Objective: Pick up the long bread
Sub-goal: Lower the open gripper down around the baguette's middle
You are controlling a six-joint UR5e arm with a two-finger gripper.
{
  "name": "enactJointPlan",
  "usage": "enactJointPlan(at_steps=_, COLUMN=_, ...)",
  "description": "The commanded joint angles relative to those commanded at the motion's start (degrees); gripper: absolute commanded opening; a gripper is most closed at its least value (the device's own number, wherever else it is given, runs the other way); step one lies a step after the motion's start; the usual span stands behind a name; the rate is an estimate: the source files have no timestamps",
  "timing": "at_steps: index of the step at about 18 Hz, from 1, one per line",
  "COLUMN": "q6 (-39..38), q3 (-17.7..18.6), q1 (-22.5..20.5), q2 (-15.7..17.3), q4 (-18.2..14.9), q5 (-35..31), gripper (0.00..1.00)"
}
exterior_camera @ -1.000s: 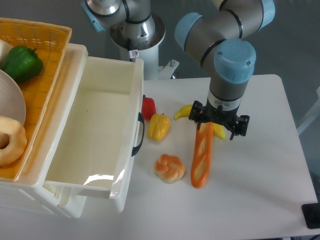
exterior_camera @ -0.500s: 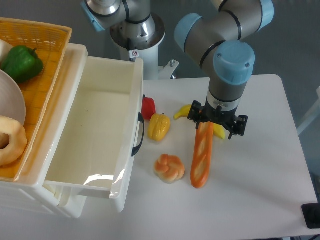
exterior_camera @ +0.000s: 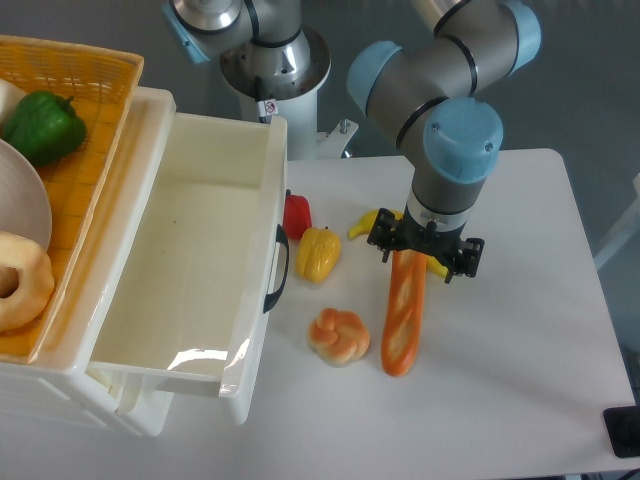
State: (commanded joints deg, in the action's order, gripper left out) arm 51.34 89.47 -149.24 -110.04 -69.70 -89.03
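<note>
From the one fixed camera I see the long, shiny, orange-brown plastic toy bread (exterior_camera: 403,318) lying on the white worktop (exterior_camera: 520,340), just right of a round knotted orange and cream bun (exterior_camera: 338,335). The robot's black gripper (exterior_camera: 424,250) sits right over the far end of the long bread. Its jaws are wide apart, not clamped on the bread.

I think the bread is light and stiff, but smooth and slippery. Held by its far end it may tip down, so a hold nearer the middle looks safer.

A big white plastic drawer (exterior_camera: 190,265) is pulled open, with nothing in it that I can see. An orange woven basket (exterior_camera: 85,150) holds a green pepper (exterior_camera: 42,125) and a pale ring-shaped bread (exterior_camera: 20,280).
</note>
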Motion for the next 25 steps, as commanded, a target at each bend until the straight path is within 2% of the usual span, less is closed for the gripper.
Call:
enactJointPlan(at_steps=4, q6=-0.27, q3=2.28, q1=0.61, q2=-1.23, q4=0.53, q5=-0.09, gripper=1.00)
enactJointPlan(at_steps=8, q6=-0.18, q3=5.10, q1=1.23, q2=-2.90, q4=3.86, q5=-0.09, gripper=1.00)
enactJointPlan(at_steps=15, q6=0.17, q3=5.98, q1=1.23, q2=-4.92, q4=3.95, q5=-2.54, gripper=1.00)
enactJointPlan(at_steps=25, q6=0.17, q3=4.84, q1=0.53, q2=-7.38, q4=4.83, q5=-2.90, gripper=1.00)
